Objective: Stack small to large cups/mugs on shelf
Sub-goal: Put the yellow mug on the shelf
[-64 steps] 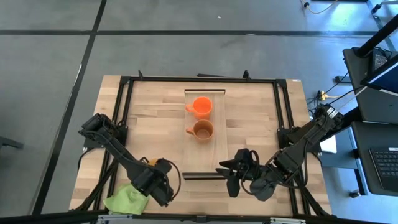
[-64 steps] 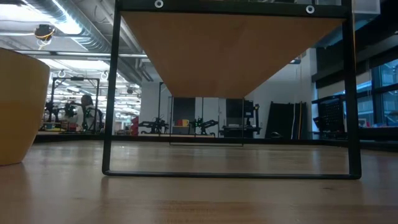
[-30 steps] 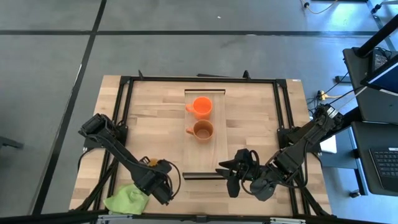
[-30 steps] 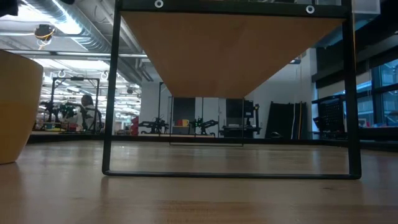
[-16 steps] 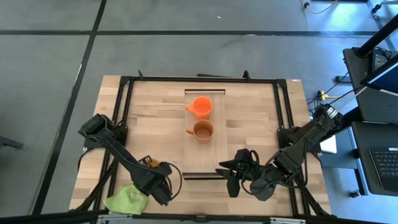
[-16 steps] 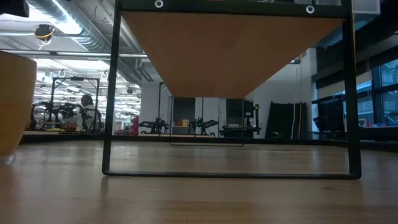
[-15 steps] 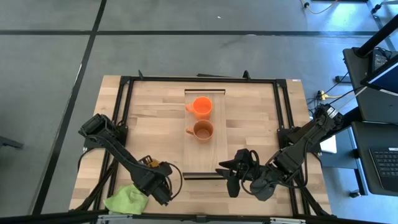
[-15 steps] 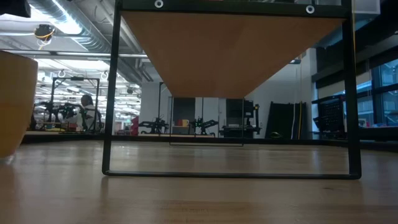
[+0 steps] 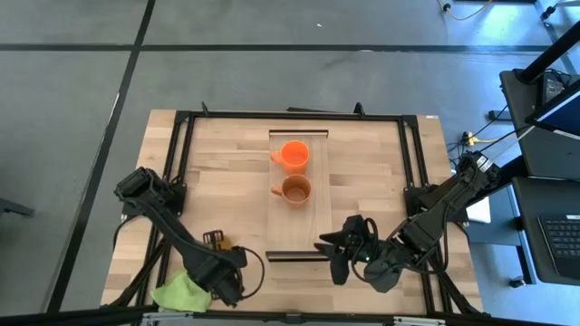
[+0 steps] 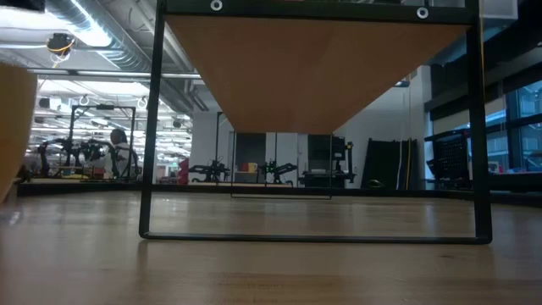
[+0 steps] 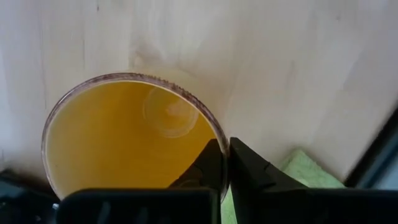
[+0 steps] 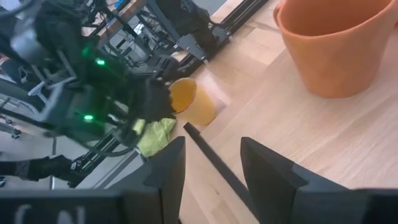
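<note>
The amber-yellow translucent cup (image 11: 124, 143) is at the table's near left, in my left gripper (image 11: 225, 144), beside the lime-green cloth (image 9: 181, 292). In the low view only a strip of the cup (image 10: 13, 127) shows at the picture's left edge. The orange mug (image 9: 293, 156) and the rust-brown mug (image 9: 294, 190) stand upright on the light wood shelf (image 9: 299, 231). My right gripper (image 9: 328, 258) is open at the shelf's near end and touches nothing. Its wrist view shows the rust-brown mug (image 12: 329, 43) and the cup (image 12: 189, 99). My left gripper pinches the amber cup's rim (image 11: 214, 127) from above, pointing down. One finger (image 11: 211, 165) is inside the cup and the other (image 11: 245, 171) is outside its wall. The cup stays upright with its mouth up. Its base (image 10: 10, 196) appears to be just off the tabletop.
A black metal frame (image 9: 181, 163) runs around the tabletop, and the shelf's legs (image 10: 152, 127) stand in the low view. The green cloth (image 11: 305, 168) lies right beside the held cup. Bare wood stretches between the shelf and the left rail.
My left gripper has come down and closed on the amber cup. In the low view the cup has slid steadily toward the picture's left edge and its base has risen. The right arm and both mugs have kept still.
</note>
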